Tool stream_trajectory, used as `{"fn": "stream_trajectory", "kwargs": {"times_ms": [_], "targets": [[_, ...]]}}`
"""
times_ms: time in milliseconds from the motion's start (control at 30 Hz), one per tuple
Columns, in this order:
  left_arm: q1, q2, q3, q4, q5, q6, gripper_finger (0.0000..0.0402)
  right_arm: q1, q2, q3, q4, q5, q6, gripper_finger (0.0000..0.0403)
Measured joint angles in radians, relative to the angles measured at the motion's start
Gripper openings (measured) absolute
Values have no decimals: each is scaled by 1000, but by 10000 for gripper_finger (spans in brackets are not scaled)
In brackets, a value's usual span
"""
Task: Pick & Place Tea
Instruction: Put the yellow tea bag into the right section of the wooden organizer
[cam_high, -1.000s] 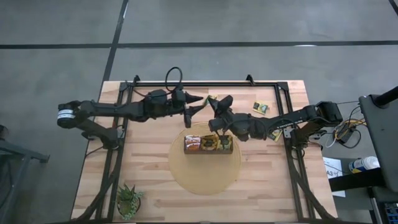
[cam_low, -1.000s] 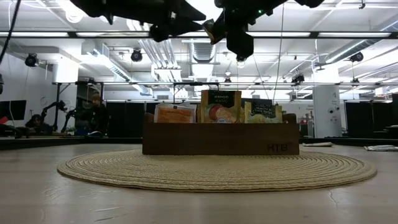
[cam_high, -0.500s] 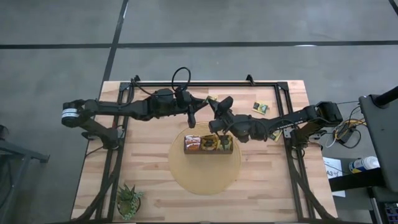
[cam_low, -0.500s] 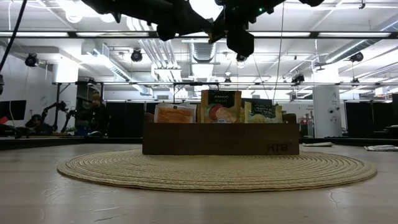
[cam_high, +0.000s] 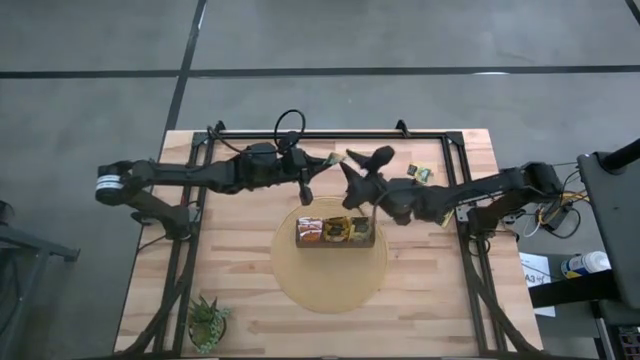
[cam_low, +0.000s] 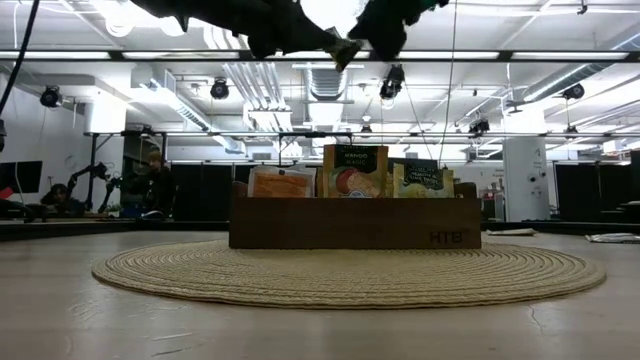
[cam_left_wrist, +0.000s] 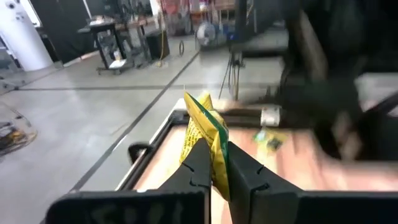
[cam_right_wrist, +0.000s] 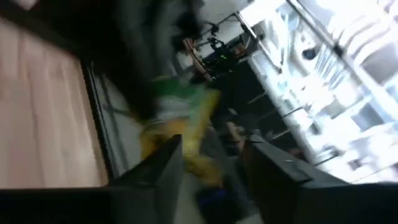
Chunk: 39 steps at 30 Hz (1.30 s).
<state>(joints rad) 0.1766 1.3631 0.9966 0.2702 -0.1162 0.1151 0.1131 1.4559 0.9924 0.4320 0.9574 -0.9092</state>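
Sachets: three in box (cam_low: 355, 222), two loose.

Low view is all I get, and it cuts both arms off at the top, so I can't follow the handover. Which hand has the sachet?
Observer: The left hand has it. Its wrist view shows it shut on a green-and-yellow sachet.
Operator: Is the right one gripping it too?
Observer: No. The right hand is open, and in its wrist view the sachet lies beyond its fingers, not between them.
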Motion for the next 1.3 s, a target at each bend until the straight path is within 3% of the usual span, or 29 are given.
{"fn": "stream_trajectory", "kwargs": {"times_ms": [67,133,233,300,367,400,533,733,867,967,1133,1300], "targets": [[-4,-6,-6,-21,-3,36,18,-8,-59,0,-88,-68,158,195],[-11,-13,-12,-17,4,65,18,-37,-125,1,-184,-225,360,225],[-21,-32,-35,56,53,86,17,-128,-216,-23,-260,-614,646,258],[-27,-40,-67,132,108,86,17,-204,-255,-59,-208,-894,785,271],[-33,-40,-96,219,184,85,17,-264,-271,-107,-112,-1069,884,277],[-37,-40,-113,271,218,82,17,-281,-272,-135,-66,-1102,914,278],[-50,-43,-188,531,257,49,17,-299,-258,-252,157,-1116,944,272],[-50,-17,-309,956,268,-14,17,-281,-153,-398,733,-1117,993,254],[-50,6,-317,1012,292,-61,17,-285,-36,-406,979,-1116,1066,242],[-50,33,-295,1012,329,-84,17,-284,61,-358,1015,-1138,1114,236],[-52,61,-277,1012,355,-105,17,-283,176,-232,1023,-1261,1181,237],[-53,61,-281,1013,382,-132,17,-283,214,-172,1023,-1298,1193,239]]}}
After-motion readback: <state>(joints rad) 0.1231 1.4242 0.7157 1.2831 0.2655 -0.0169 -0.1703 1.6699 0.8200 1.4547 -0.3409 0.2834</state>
